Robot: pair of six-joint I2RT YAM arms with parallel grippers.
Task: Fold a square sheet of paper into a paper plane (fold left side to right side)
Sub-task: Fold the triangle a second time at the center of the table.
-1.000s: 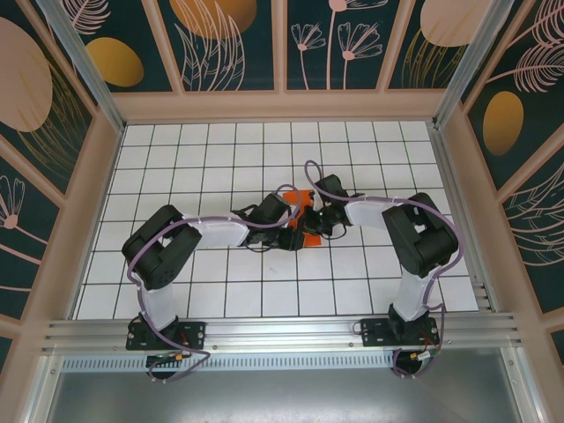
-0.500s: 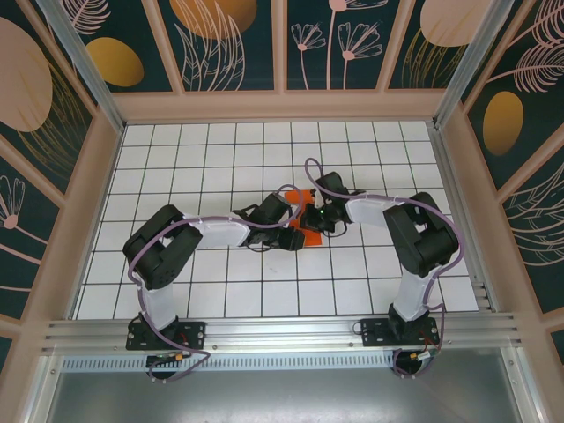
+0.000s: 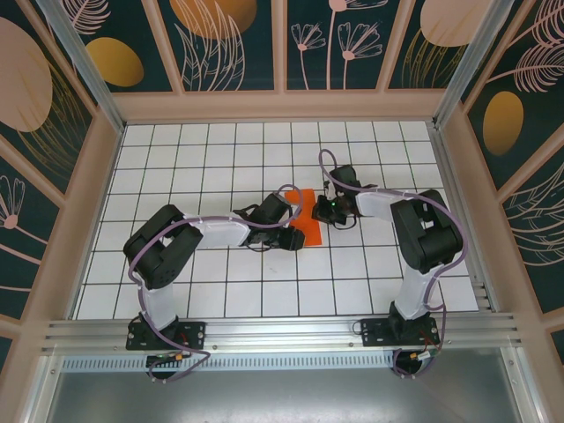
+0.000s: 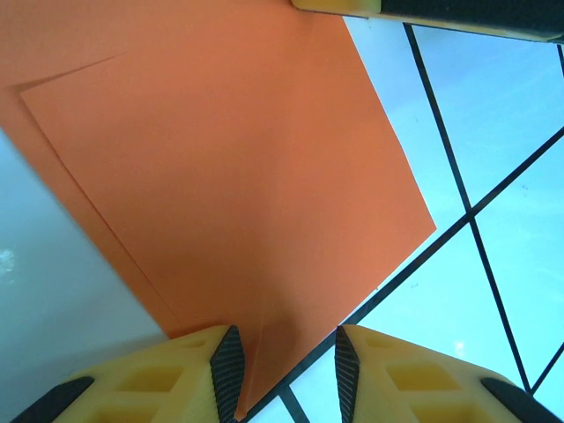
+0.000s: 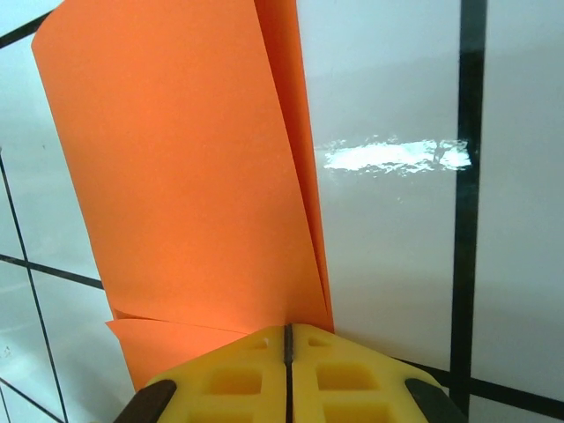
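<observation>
1. Nearest, left claw [image 4: 286, 357] stands part-open astride the paper's [image 4: 229, 176] corner, mid-scene; lifting it would likely free the sheet to slide.
2. Farther right, right claw [image 5: 286, 339] is closed against the loose flap; dragging could skew the crease.

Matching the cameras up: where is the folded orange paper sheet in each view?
Top external: folded orange paper sheet near picture centre.
Left wrist: sheet centre-left, corner between left fingers.
Right wrist: sheet upper left, above right fingers.
Shared landmark: black grid lines.
</observation>
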